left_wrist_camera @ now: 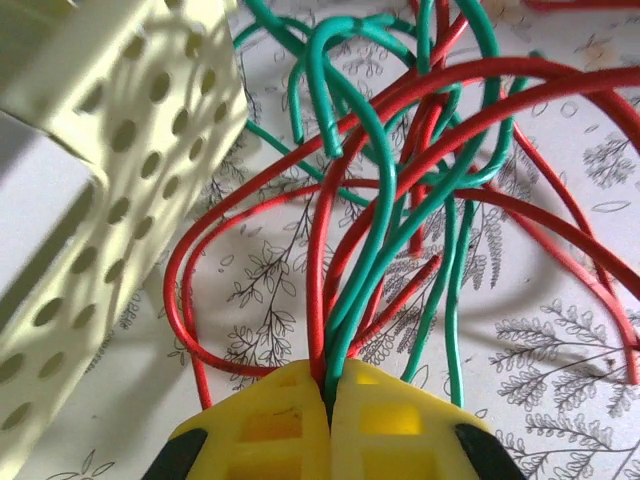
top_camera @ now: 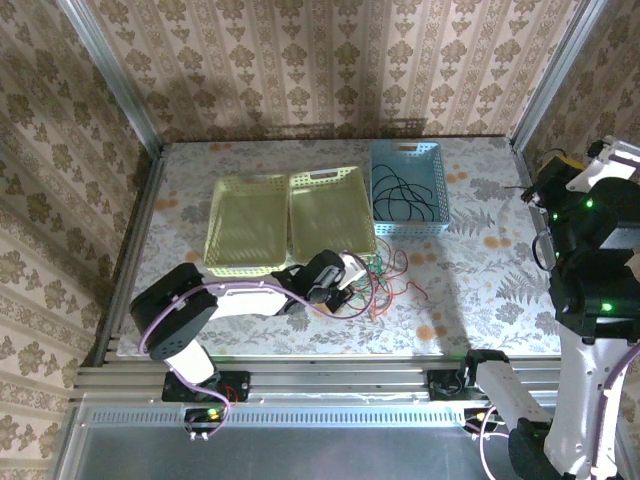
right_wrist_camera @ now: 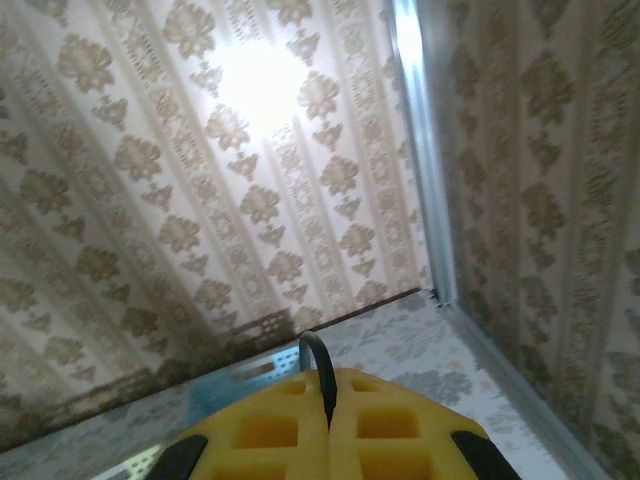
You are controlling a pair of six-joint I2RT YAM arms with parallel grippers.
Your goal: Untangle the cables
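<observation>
Pale floral-printed covering lies over the bench (top_camera: 480, 270). It is walled in by striped damask wallpaper (top_camera: 300, 60) and framed by aluminium posts (top_camera: 110, 70) at the corners.

The left end effector (top_camera: 350, 275) sits low over the bench. Its yellow pads are pressed together and clamped on the red and green cables (top_camera: 385, 280). Seen from above, this tangle spreads just past the fingertips and off to their right, lying flat on the bench.

In the left wrist view the left end effector (left_wrist_camera: 328, 385) pinches several strands of the red and green cables (left_wrist_camera: 370, 200) at the seam of the pads. The strands run lengthwise straight away from the fingertips, then arch and fan into wide loops. One red loop sweeps round to the left.

A yellow basket (left_wrist_camera: 120, 150) with a perforated wall stands just left of the pads. From above, two yellow baskets (top_camera: 212, 225) lie side by side beyond the left end effector. A blue basket (top_camera: 440, 190) stands farther right, and loose black cables (top_camera: 400, 195) are coiled inside it.

The right end effector (top_camera: 530, 195) is raised well clear of the bench, near the right-hand wall. In its wrist view the right end effector (right_wrist_camera: 328, 400) has its pads together, nipping a black strand (right_wrist_camera: 318, 355) that curls up out of the seam and bends over to the left.
</observation>
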